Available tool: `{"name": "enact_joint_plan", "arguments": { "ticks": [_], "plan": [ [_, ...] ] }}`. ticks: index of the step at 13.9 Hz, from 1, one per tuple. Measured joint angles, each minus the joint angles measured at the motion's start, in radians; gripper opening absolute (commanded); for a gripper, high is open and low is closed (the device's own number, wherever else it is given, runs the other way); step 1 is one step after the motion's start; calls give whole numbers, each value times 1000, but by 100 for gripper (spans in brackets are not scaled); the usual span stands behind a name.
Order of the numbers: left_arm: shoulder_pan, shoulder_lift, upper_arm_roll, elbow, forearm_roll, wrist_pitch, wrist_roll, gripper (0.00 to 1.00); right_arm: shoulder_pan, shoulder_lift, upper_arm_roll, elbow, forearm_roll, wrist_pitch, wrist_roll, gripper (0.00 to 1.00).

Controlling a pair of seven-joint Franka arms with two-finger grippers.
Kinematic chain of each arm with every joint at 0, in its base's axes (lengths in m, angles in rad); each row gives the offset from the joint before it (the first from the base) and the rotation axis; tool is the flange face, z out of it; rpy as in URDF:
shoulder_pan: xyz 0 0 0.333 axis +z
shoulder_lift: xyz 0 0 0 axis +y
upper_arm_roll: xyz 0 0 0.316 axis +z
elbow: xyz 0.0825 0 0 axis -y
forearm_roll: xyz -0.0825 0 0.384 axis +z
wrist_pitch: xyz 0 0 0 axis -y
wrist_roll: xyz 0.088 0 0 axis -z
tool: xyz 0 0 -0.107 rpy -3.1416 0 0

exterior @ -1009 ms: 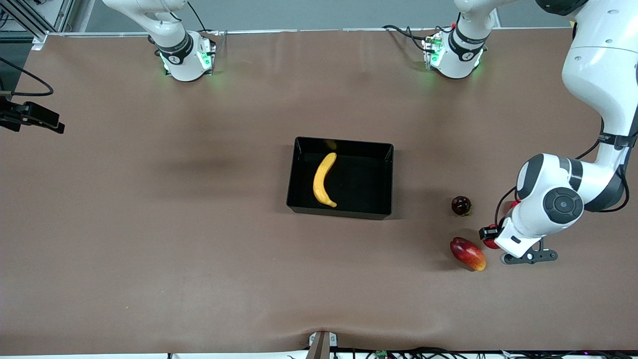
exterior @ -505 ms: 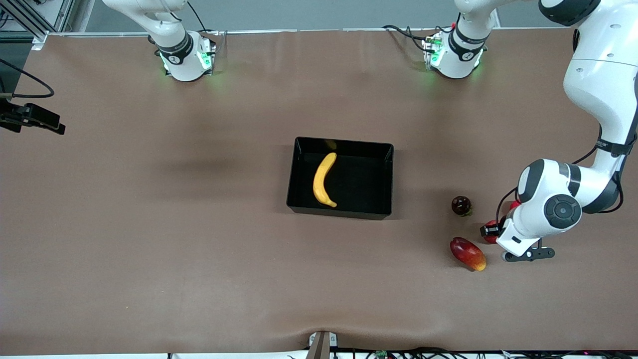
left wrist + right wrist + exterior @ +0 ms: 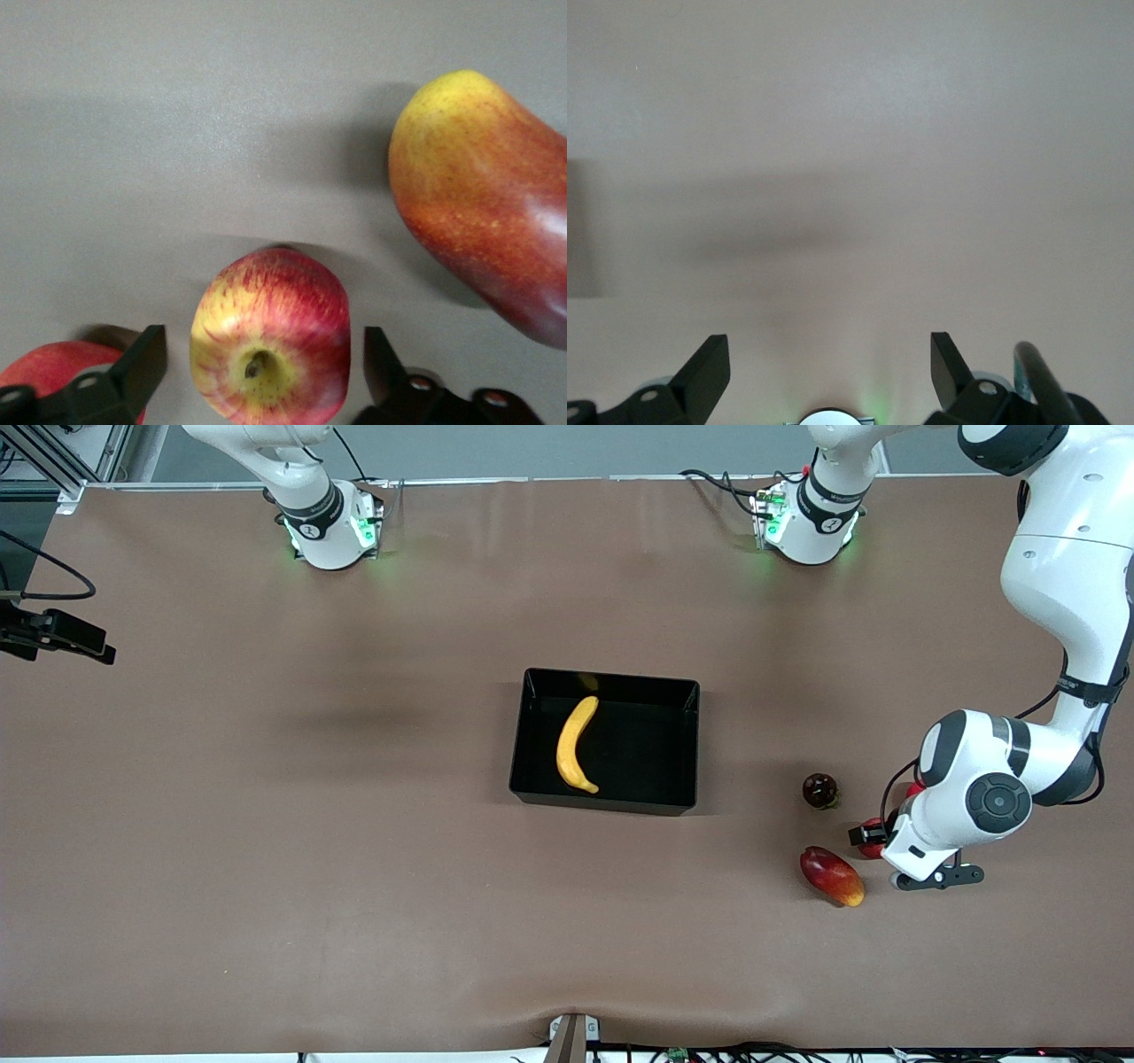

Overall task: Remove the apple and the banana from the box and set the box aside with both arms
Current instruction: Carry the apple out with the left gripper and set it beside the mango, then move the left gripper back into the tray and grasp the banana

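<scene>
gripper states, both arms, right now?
Left gripper: open, fingers either side of the small round red-and-yellow streaked apple, just letting go of it.
Right gripper: open, empty, waiting over bare table.

Even overhead light, soft shadows

You are looking down on a wide bench (image 3: 266,850) covered in a matte brown sheet, with soft creases and a faint dark shadow patch near its middle. A pale metal rail (image 3: 576,479) edges its top, with a grey floor strip (image 3: 576,447) above it. Black cables (image 3: 53,576) trail in at one end.
</scene>
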Motion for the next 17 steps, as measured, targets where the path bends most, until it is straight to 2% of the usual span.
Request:
{"name": "enact_joint_plan", "arguments": {
  "ticks": [2,6,9,11,13,17],
  "plan": [
    [0,-10,-21,11,0,-9,0,100,0,0,0,0,0,0,0,100],
    [-1,-84,-113,24,0,-99,0,100,0,0,0,0,0,0,0,100],
    [-2,-116,-238,22,-2,-152,-47,100,-1,0,0,0,0,0,0,100],
    [-10,-118,-334,18,-2,-165,-157,100,-1,0,0,0,0,0,0,100],
    [-45,-117,-400,10,-3,-169,-275,100,-1,0,0,1,0,0,0,100],
    [-211,-94,-410,-1,-4,-166,-439,100,-1,0,0,1,0,0,0,100]
  ]
}}
